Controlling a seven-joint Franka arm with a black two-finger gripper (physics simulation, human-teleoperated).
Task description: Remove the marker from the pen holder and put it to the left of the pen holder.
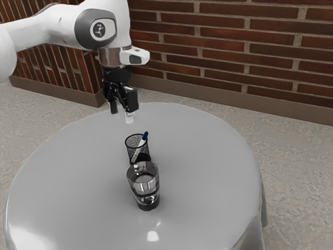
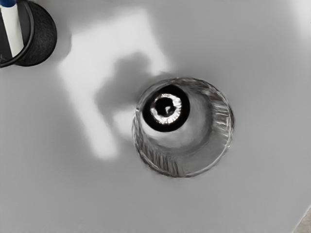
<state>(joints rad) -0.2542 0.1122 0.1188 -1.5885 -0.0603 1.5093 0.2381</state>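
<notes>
Here we are above the round grey tabletop [image 1: 208,156], and our pincer [image 1: 122,112] hangs in the air with its two fingers spread apart, holding nothing! And there's the marker [image 1: 138,151], in the black mesh pen holder [image 1: 146,154], leaning toward the exterior view's right, its blue end poking up over the rim! The pincer is up off it, not touching. Nearer the exterior camera stands a clear drinking glass [image 1: 144,183], upright, dark at the base, overlapping the holder from that angle. Over to the wrist view, and we look down into the glass, a strip of tabletop between it and the holder, bright light patches across the surface!
</notes>
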